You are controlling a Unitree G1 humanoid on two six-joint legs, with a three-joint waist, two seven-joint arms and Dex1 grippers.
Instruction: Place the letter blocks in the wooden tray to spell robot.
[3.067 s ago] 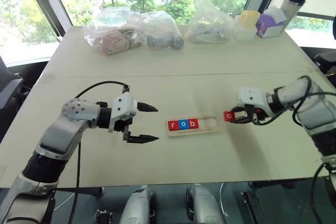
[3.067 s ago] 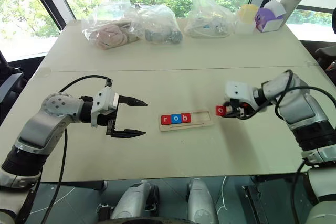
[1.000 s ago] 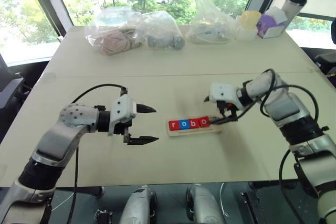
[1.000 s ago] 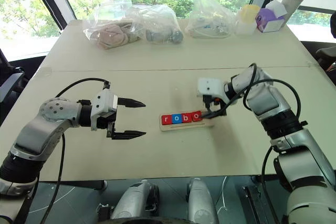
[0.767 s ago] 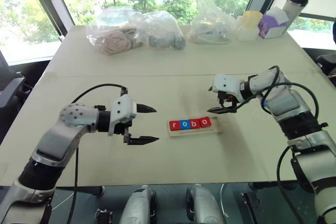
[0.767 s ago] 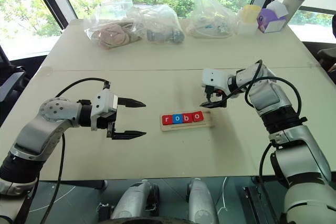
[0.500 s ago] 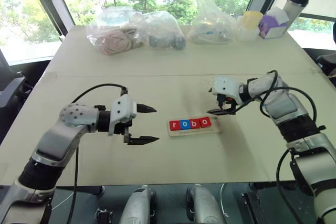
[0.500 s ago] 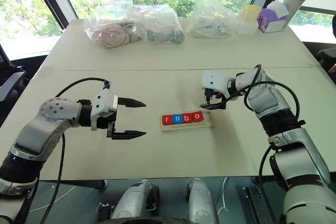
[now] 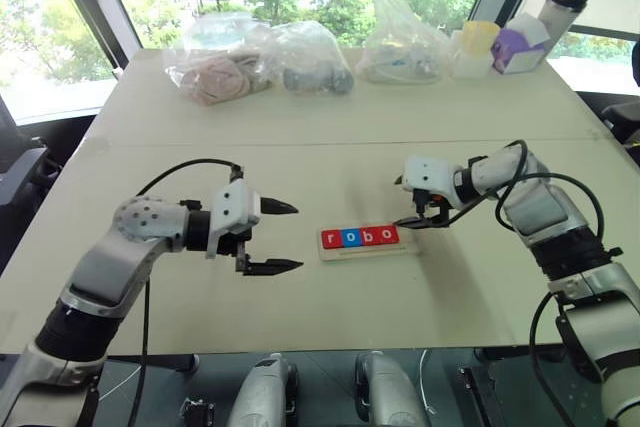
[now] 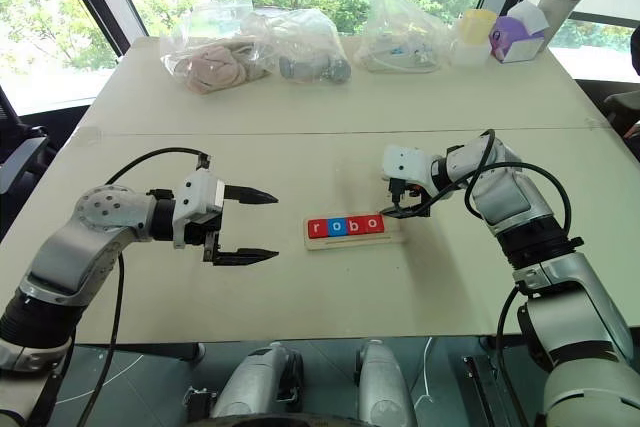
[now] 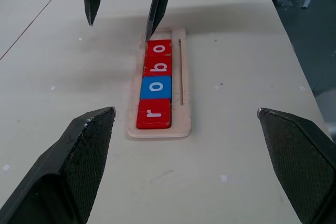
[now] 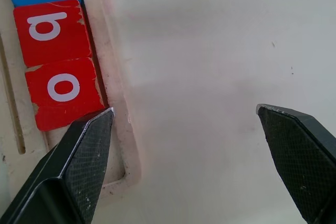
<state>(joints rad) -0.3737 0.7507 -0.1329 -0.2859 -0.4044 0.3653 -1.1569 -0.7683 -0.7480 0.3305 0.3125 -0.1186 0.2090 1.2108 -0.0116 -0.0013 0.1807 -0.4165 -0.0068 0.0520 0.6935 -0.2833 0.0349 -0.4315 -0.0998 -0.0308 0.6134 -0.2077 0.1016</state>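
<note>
The wooden tray (image 9: 408, 244) lies mid-table, holding letter blocks in a row: red r (image 9: 330, 239), blue o (image 9: 350, 238), red b (image 9: 370, 236), red o (image 9: 389, 235). The slot at its right end (image 12: 113, 174) is bare. My right gripper (image 9: 403, 204) hangs open just over that end, holding nothing. One of its fingers (image 12: 79, 166) is beside the last red o (image 12: 63, 92), the other over bare table. My left gripper (image 9: 298, 237) stands open and empty left of the tray, pointing at it. In the left wrist view the row reads r (image 11: 154, 114), o, b, o.
Along the table's far edge lie clear plastic bags (image 9: 255, 62) of odds and ends, a yellow cup (image 9: 476, 42), a purple and white carton (image 9: 516, 47) and a tumbler (image 9: 558, 7). A seam (image 9: 330, 143) runs across the table beyond the tray.
Three seconds ago my right gripper held the red o to the right of the tray. That block now lies fourth in the row and the gripper stands open off it. The left arm has kept still.
</note>
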